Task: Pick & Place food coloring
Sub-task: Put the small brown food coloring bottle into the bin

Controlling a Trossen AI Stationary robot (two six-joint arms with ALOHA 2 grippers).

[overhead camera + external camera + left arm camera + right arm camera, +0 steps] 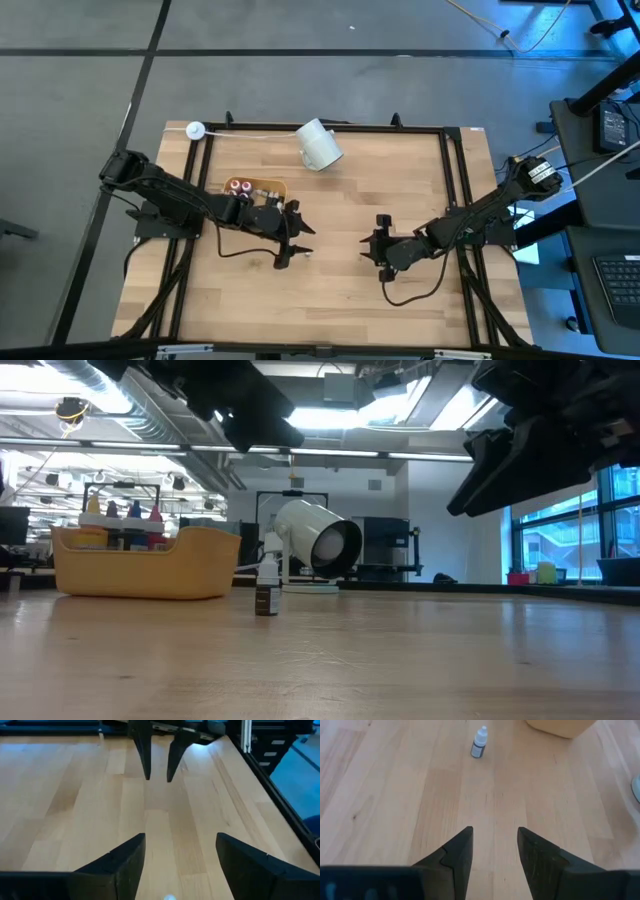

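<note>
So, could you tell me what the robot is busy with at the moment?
It is moving food coloring bottles about on the table. One small white-capped dropper bottle stands upright on the bare wood, apart from the yellow tray that holds several more bottles. The left gripper is open right by that bottle and holds nothing. The right gripper waits empty near the table's middle, facing the left one. A white lamp stands at the far edge.

Bottle (pixel 479 743) apparently the only obstacle between end effectors.
</note>
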